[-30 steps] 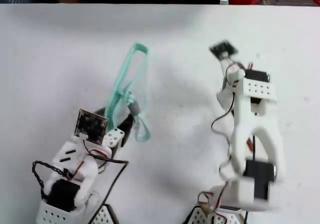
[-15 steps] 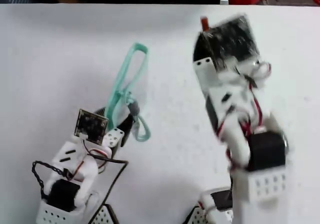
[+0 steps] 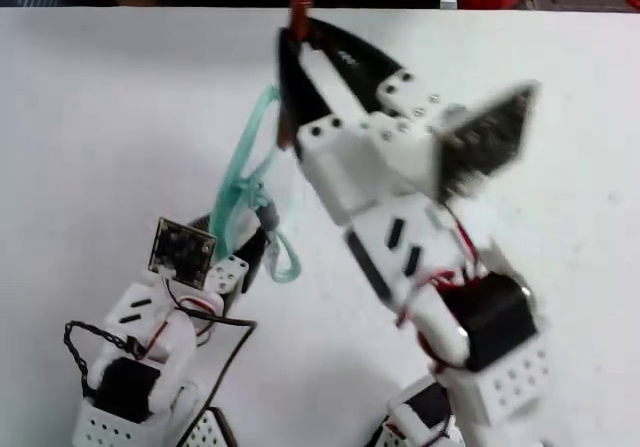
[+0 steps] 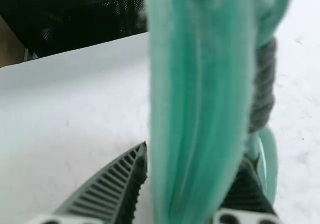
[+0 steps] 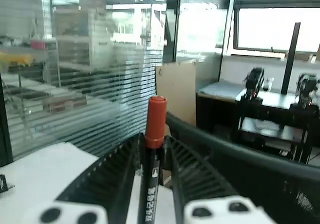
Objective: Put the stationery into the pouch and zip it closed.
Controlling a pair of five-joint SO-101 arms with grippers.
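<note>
Overhead, your right gripper [image 3: 300, 29] hangs by the far edge of the worktop [image 3: 100, 87], its jaws pinched on a marker [image 3: 299, 7] whose red cap pokes out past the fingertips. Just beside it stands the pouch [image 3: 250, 162], a thin, see-through teal sleeve set on edge. It runs from the middle of the worktop back toward the near left corner, where your left gripper [image 3: 243, 252] has hold of its near end.

Seen from the left wrist, the pouch rises between both ribbed jaws, which are clamped on its fabric. A grey cord [image 4: 262, 88], probably the zip pull, hangs along one side. The material looks soft, light and floppy, likely to sag or fold if you let go, so take it close to the zip rim to keep the mouth presented. You cannot tell from here whether that mouth is open.

Seen from the right wrist, the marker stands upright between the closed jaws, a dark printed barrel under the red cap. It should handle as stiff and light, but the smooth barrel could swivel or slip. The mid-barrel hold looks sound.
</note>
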